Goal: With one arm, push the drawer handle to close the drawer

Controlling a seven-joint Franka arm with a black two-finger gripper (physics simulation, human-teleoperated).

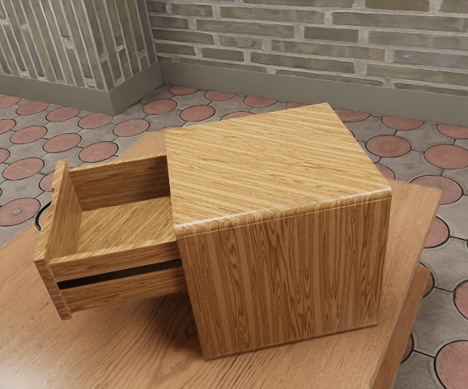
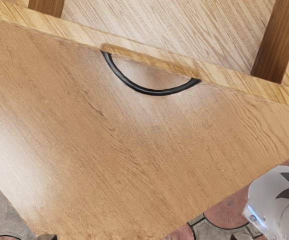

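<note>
Wooden table (image 1: 129, 348) is closest, with the wooden cabinet (image 1: 282, 284) standing on it. Its drawer (image 1: 67, 211) is way out toward the exterior view's left, so def open. Black curved handle (image 2: 155, 93) is on the drawer's outer face. Can't tell how far open the gripper is or if it's got hold of anything. Farther off: floor with round reddish tiles (image 1: 466, 304), then brick wall (image 1: 299, 36).
</note>
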